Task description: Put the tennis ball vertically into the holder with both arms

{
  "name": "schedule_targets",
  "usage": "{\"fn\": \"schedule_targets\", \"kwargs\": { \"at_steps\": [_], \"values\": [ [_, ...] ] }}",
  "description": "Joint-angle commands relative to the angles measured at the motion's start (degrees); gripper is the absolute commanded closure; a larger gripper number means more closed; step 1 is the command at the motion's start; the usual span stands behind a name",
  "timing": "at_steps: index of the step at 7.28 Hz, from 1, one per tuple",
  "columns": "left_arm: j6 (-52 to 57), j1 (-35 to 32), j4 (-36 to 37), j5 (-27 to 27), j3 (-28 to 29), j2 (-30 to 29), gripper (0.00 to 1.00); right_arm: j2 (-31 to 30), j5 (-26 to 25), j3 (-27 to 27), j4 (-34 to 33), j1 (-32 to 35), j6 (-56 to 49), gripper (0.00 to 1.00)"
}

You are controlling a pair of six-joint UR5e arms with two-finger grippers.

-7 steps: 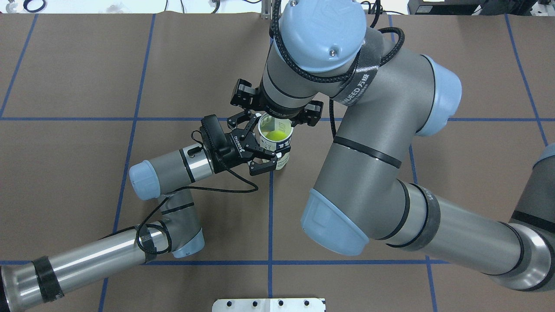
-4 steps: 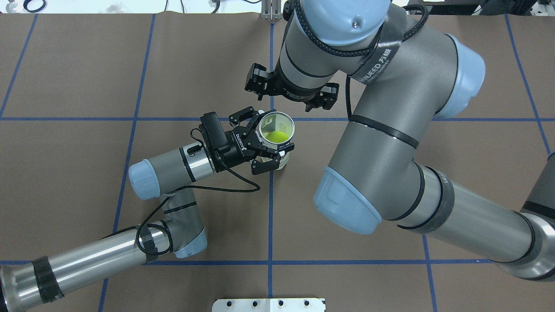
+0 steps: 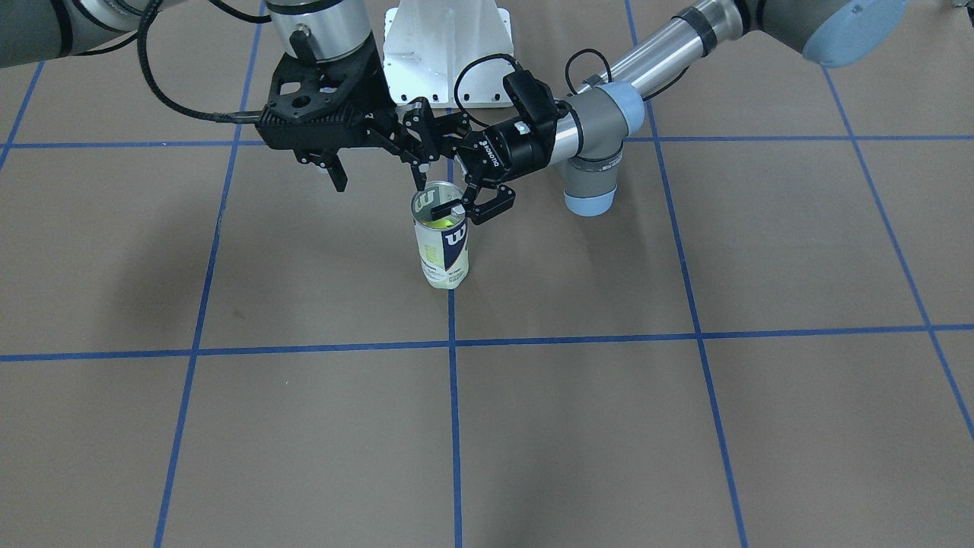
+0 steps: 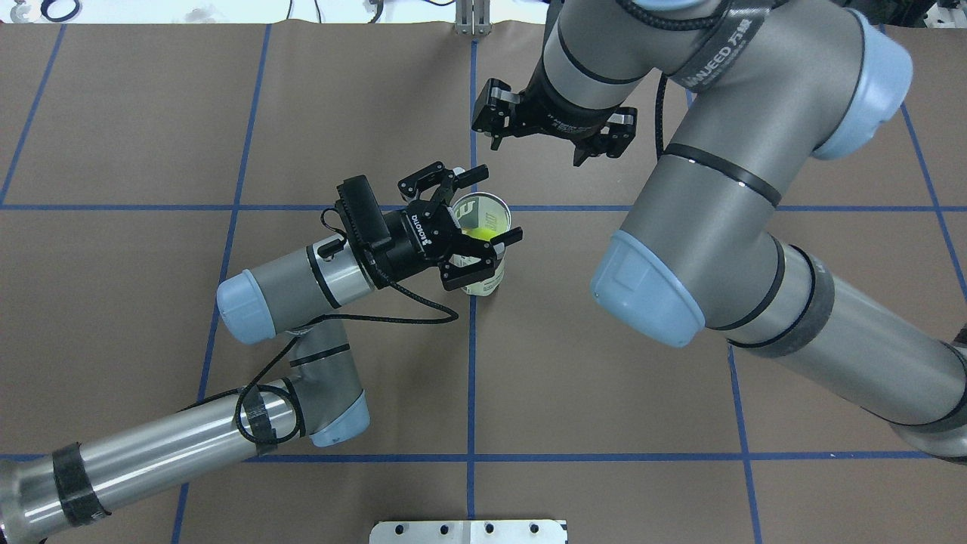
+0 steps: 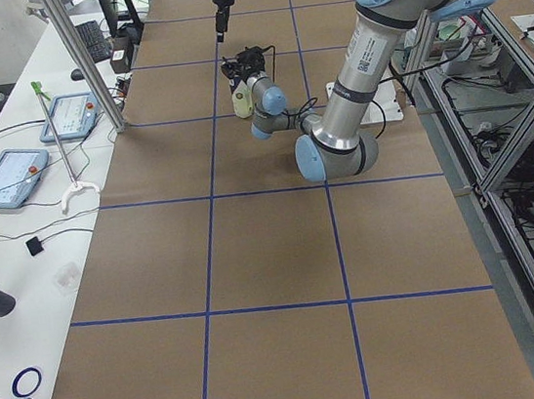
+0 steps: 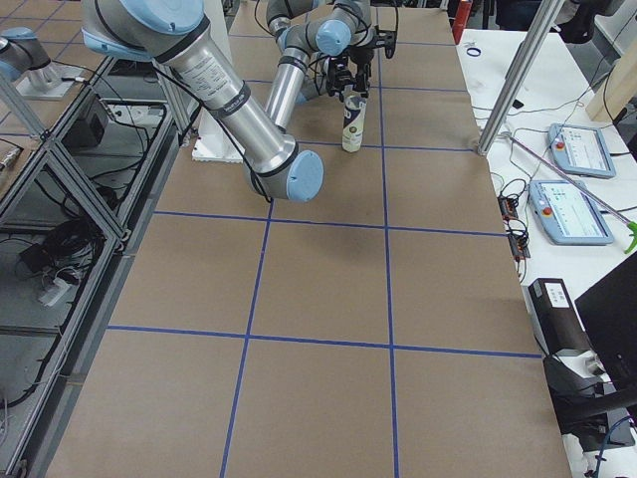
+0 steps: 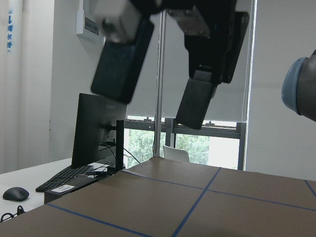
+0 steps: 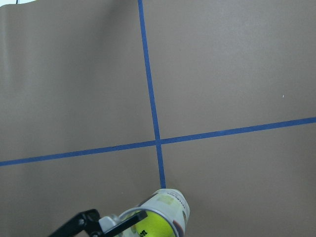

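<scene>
The holder (image 4: 483,249), a clear can with a white and navy "W" label, stands upright on the brown table; it also shows in the front view (image 3: 444,251) and the right wrist view (image 8: 170,210). A yellow-green tennis ball (image 4: 477,233) sits inside it. My left gripper (image 4: 498,204) is open, with its fingers spread wide at the height of the can's rim and not gripping it. The left wrist view shows its fingers (image 7: 121,59) with nothing between them. My right gripper (image 4: 540,143) is open and empty, raised just beyond the can, slightly to its right.
The white pedestal base (image 3: 445,46) stands at the table's robot-side edge. Blue tape lines (image 4: 471,363) cross the brown table. Side benches hold tablets (image 5: 8,174) and other gear (image 6: 572,209). My large right arm (image 4: 702,249) hangs over the table's right half.
My right gripper has moved away from above the can, a little to the right. My left gripper's fingers have lifted off the can's sides. The ball stays in the can.
</scene>
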Motion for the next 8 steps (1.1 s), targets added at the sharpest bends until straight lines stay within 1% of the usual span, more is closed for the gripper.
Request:
{"fn": "schedule_targets", "kwargs": {
  "at_steps": [1,4,6,8],
  "values": [
    [-5.39,-1.54,0.15,1.06,-1.83,0.48,0.01,-4.70,4.10,-0.17,0.21,6.55,-9.79,0.00],
    [-5.61,-5.41,0.23,1.06,-2.80,4.25,0.01,-15.50,8.93,-1.48,0.47,19.38,-32.36,0.00],
    [-5.61,-8.66,0.24,1.06,-3.67,7.50,0.01,-21.66,10.09,-2.28,0.47,24.93,-41.71,0.00],
    [-5.70,-11.47,0.24,0.88,-4.20,9.87,0.01,-28.60,13.50,-2.54,0.56,31.86,-55.04,0.00]
  ]
}}
